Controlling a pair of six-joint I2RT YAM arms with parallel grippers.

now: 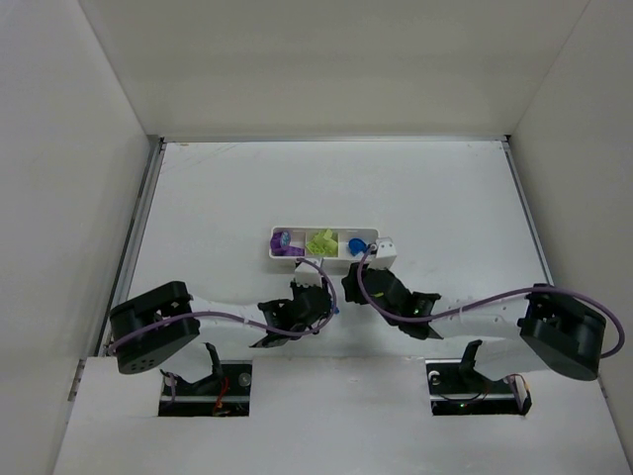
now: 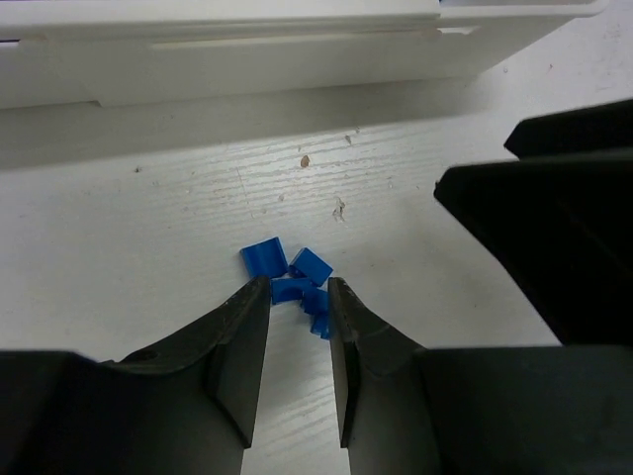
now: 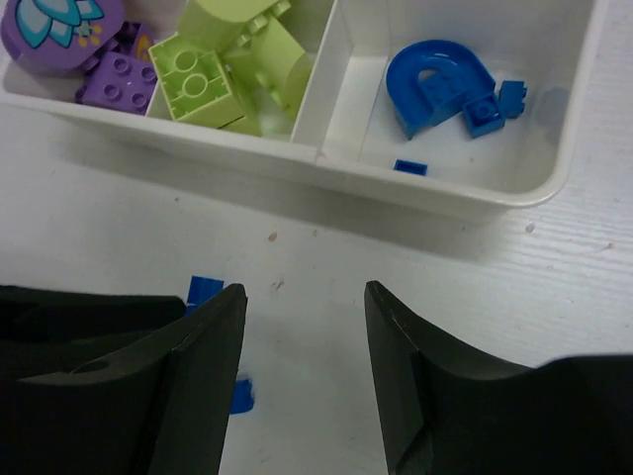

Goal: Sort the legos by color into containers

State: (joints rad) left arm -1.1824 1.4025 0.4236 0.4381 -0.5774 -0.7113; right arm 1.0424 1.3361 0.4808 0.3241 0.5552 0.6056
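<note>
Several tiny blue bricks [image 2: 265, 259] lie on the table [image 2: 148, 257] before the white tray [image 2: 247, 59]. The left gripper [image 2: 299, 291] hangs low, jaws narrowed around them, grip unclear; the right gripper [image 3: 305, 307] hovers spread, empty.

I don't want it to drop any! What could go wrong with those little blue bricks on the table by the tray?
The left end effector has its fingers around several blue bricks at once, so squeezing might pop some loose or leave some behind. The right end effector hangs open close beside it, so the two might bump.
</note>
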